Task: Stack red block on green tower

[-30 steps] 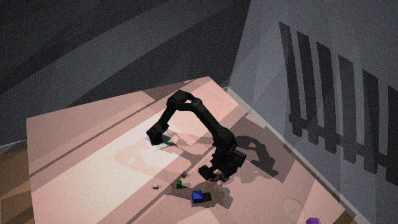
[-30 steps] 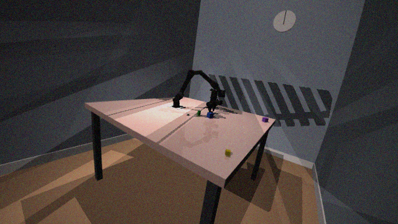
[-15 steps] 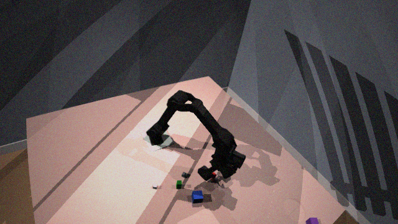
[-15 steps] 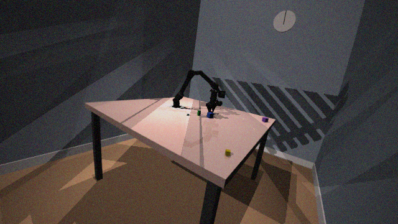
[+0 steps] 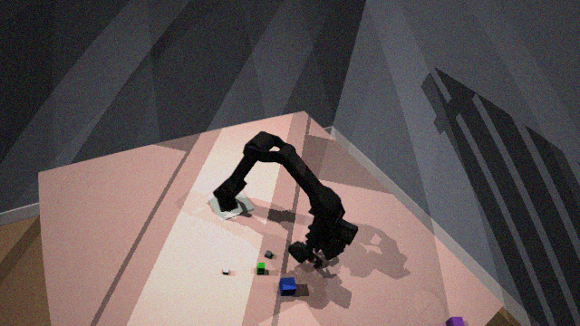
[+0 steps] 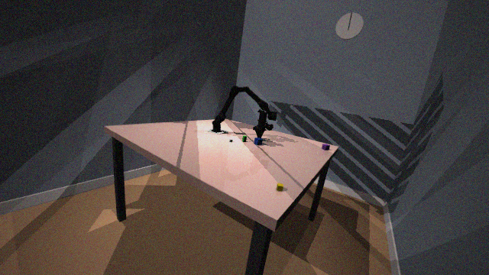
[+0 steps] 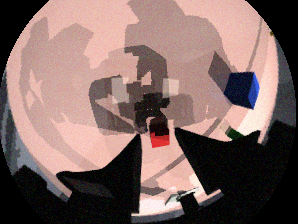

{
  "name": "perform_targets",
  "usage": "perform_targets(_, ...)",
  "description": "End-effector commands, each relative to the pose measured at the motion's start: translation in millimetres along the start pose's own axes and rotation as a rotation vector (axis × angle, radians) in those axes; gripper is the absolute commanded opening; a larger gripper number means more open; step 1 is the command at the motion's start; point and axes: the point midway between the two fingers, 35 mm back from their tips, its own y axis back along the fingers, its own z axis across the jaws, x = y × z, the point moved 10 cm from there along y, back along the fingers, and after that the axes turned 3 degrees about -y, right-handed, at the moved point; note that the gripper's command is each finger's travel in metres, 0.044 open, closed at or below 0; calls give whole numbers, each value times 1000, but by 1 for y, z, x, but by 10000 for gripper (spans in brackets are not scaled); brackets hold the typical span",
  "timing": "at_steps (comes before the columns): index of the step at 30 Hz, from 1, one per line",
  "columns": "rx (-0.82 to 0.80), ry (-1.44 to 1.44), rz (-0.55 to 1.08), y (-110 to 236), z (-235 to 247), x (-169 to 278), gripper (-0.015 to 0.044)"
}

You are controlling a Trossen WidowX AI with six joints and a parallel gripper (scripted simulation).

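The red block (image 7: 160,140) lies on the table between the two fingers in the wrist view, its upper part dark in shadow. My gripper (image 5: 317,263) (image 6: 260,137) (image 7: 157,133) points down around it, with the fingers partly apart and a gap showing on each side of the block. Only small red patches show at the fingers in the top view, and the block is hidden in the exterior view. The small green tower (image 5: 261,268) (image 6: 244,138) stands upright to the left of the gripper in the top and exterior views. It is partly hidden behind a finger in the wrist view.
A larger blue block (image 5: 287,286) (image 6: 258,141) (image 7: 241,90) stands close to the gripper and tower. A small grey block (image 5: 268,254) and a small white block (image 5: 226,272) lie near the tower. A purple block (image 5: 455,321) (image 6: 325,147) and a yellow block (image 6: 280,187) are farther off.
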Motion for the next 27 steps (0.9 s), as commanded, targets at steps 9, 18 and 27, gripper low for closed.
perform_targets(9,2,3,-1,0,0,0,26)
perform_targets(18,2,3,-2,28,0,0,0)
perform_targets(27,2,3,-1,74,1,0,0)
